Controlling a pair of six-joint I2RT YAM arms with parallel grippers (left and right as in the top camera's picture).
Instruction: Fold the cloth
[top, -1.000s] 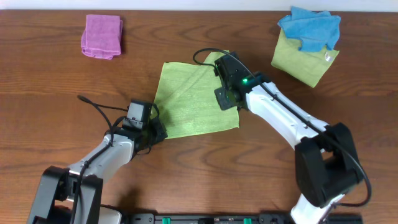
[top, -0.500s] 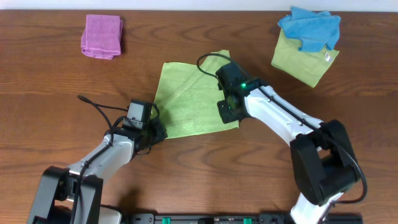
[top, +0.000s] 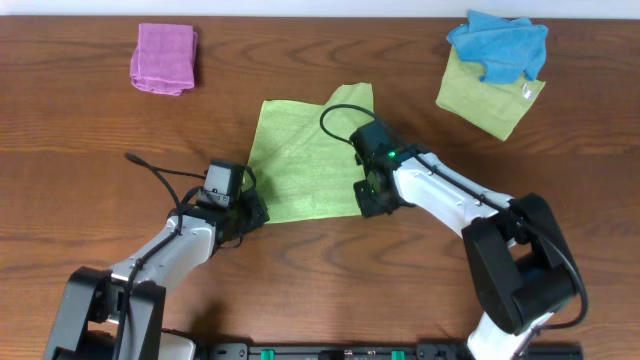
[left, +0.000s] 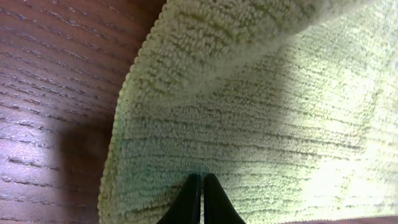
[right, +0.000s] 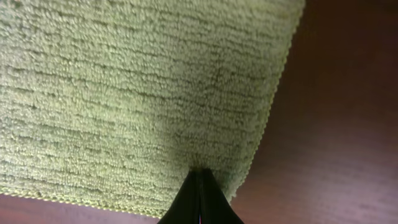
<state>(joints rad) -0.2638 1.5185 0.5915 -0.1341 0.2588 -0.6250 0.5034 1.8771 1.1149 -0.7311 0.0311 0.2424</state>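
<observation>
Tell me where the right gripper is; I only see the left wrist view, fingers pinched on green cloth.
Observer: The right gripper is shut on the cloth at its near right corner.
Operator: And my left one?
Observer: The left gripper pinches the near left corner.
Operator: Anything beyond the cloth?
Observer: A pink cloth lies far left, a blue cloth on a yellow-green cloth far right, all apart from it.

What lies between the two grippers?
The lime-green cloth: its near edge runs from the left gripper to the right gripper, each pinching a corner; the overhead view shows it.
</observation>
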